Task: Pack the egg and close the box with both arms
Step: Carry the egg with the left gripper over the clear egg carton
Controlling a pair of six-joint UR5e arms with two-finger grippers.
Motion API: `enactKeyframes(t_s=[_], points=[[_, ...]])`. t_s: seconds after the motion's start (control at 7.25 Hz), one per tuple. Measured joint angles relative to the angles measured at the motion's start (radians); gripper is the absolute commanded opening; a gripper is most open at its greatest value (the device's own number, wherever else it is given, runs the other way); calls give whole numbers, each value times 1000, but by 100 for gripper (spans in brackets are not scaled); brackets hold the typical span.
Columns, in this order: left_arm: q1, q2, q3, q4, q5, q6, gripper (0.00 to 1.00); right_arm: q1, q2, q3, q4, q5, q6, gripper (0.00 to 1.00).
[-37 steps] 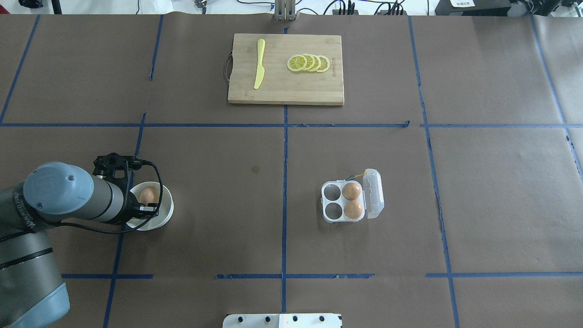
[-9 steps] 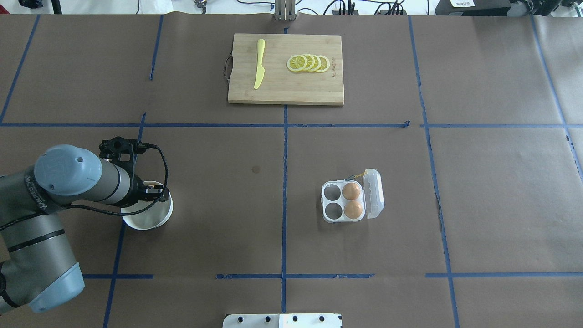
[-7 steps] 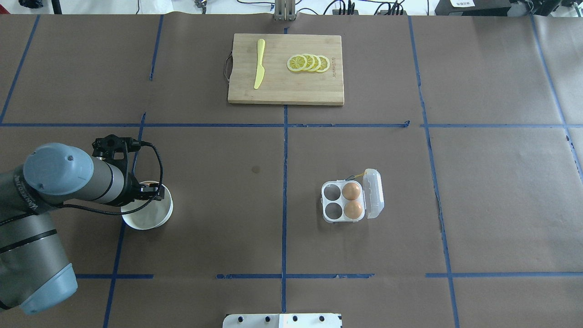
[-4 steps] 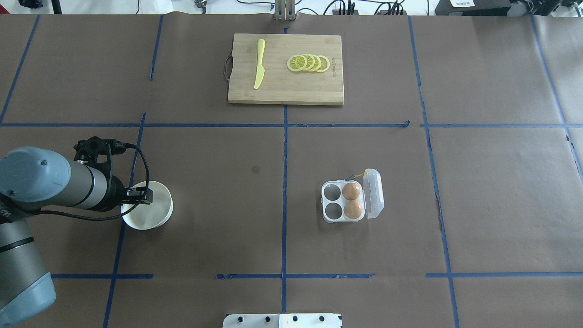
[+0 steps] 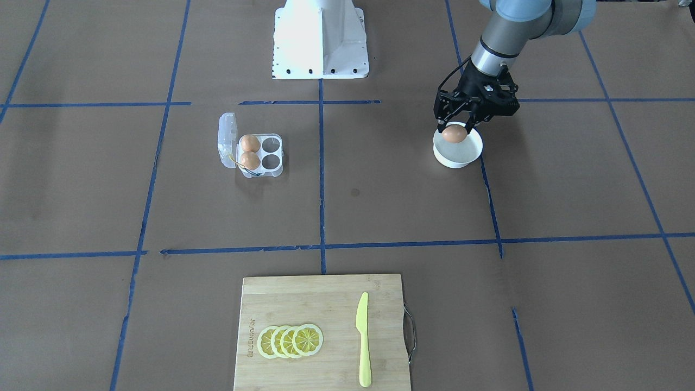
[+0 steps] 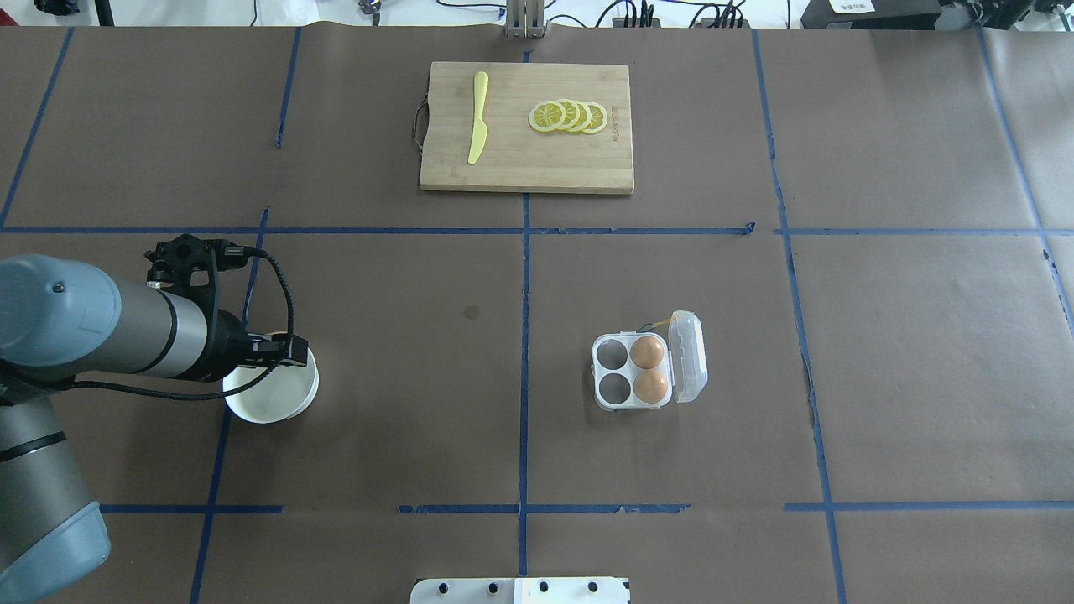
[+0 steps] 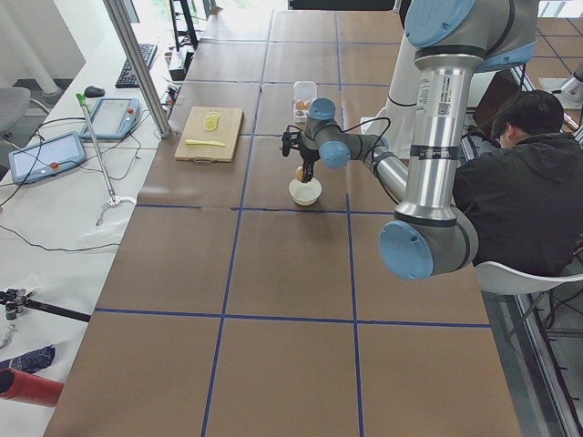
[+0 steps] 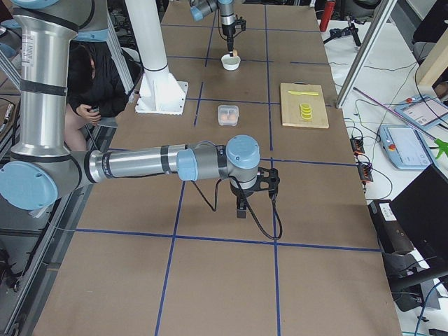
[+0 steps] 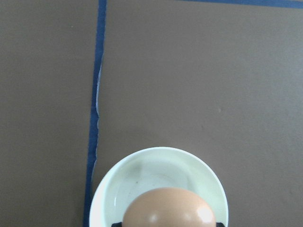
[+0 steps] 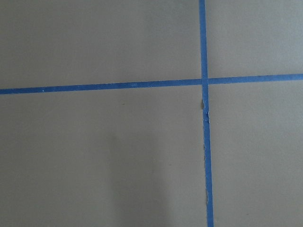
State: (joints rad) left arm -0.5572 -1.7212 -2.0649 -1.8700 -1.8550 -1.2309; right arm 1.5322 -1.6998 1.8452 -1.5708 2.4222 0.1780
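Note:
My left gripper (image 5: 455, 129) is shut on a light-brown egg (image 5: 454, 133) and holds it just above the white bowl (image 5: 459, 156). The left wrist view shows the egg (image 9: 169, 208) over the empty bowl (image 9: 156, 172). The clear box (image 6: 611, 369) stands open near the table's middle, lid (image 6: 690, 356) folded back, with two eggs (image 6: 647, 352) in the cups next to the lid and the other two cups empty. My right gripper (image 8: 241, 207) shows only in the exterior right view, far from the box, over bare table; I cannot tell if it is open or shut.
A wooden cutting board (image 6: 554, 159) with lemon slices (image 6: 569, 116) and a yellow knife (image 6: 478, 117) lies at the far side. The white pedestal base (image 5: 320, 38) stands at the robot's edge. A seated person (image 7: 524, 182) is beside the table.
The egg has left the bowl: my left gripper closed on it and lifted it. Over the last second the left arm moved mainly up, over the bowl.

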Motion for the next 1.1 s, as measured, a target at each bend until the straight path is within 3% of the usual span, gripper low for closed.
enactKeyframes(t_s=[0.14,0.55,1.1], points=[[3,-75,16,-1,-5,-25,0,0,0,-1,0,0,0,100],[42,-360,203,-58,-8,-265,0,-1,4,-2,0,-6,9,100],[161,-567,443,-236,15,-504,0,-1,22,11,0,0,16,100]])
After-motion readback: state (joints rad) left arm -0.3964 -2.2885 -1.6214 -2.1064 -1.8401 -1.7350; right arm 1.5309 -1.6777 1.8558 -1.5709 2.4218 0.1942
